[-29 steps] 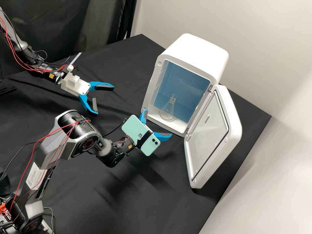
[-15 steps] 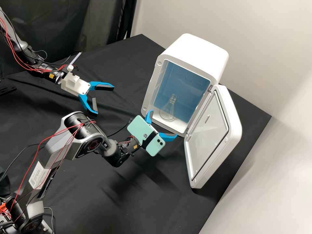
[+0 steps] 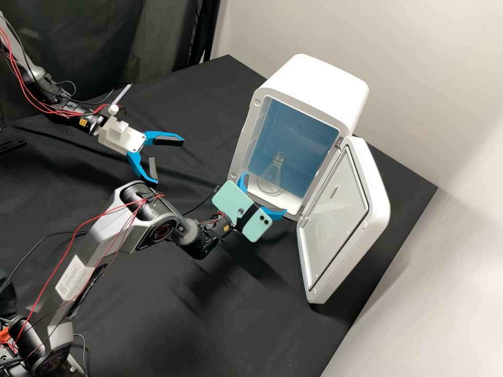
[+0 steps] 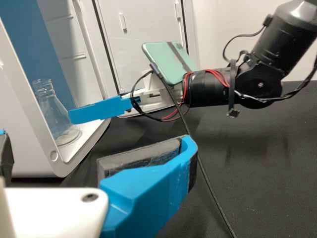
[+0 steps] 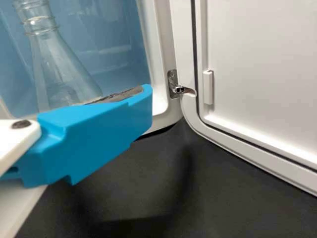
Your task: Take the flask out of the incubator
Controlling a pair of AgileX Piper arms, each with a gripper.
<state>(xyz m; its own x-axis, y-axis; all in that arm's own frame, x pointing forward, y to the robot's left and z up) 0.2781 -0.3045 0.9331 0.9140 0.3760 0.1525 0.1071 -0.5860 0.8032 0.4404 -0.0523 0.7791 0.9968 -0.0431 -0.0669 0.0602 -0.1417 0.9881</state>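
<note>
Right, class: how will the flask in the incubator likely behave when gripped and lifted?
The flask looks like clear, empty glass: probably light, stiff, breakable if knocked. Its smooth sloping wall may slip in a grip. The wide base should resist tipping.

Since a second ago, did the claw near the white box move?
Yes. The right gripper moved closer to the incubator's open front, toward the flask.
</note>
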